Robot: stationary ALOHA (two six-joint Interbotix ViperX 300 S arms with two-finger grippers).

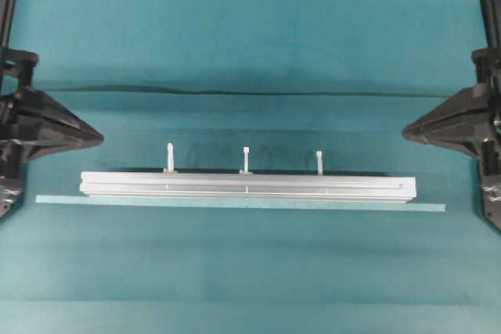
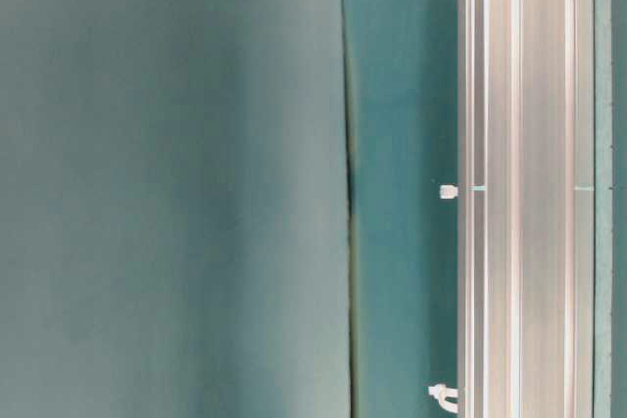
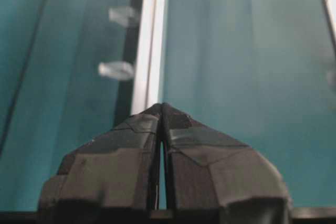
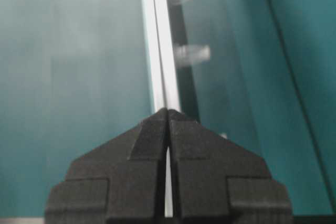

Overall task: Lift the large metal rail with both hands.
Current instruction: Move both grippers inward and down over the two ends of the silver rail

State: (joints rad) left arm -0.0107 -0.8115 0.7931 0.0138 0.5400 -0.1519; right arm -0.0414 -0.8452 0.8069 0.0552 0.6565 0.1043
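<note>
While no writing shows, large metal rail (image 1: 247,185) lies flat, teal cloth (image 1: 250,37)

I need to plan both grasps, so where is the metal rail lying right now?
In the overhead view the large metal rail lies crosswise at mid-table, directly behind the thin teal strip, untouched between the two grippers.

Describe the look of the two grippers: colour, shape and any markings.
Both are matte black. From overhead, the left gripper and right gripper each taper like a wedge to a blunt tip, on black arms at the frame edges. In the wrist views the fingers are broad, blocky and faceted; the left ones look wrapped in slightly glossy black tape, the right pair has a rougher foam-like surface. No lettering visible.
</note>
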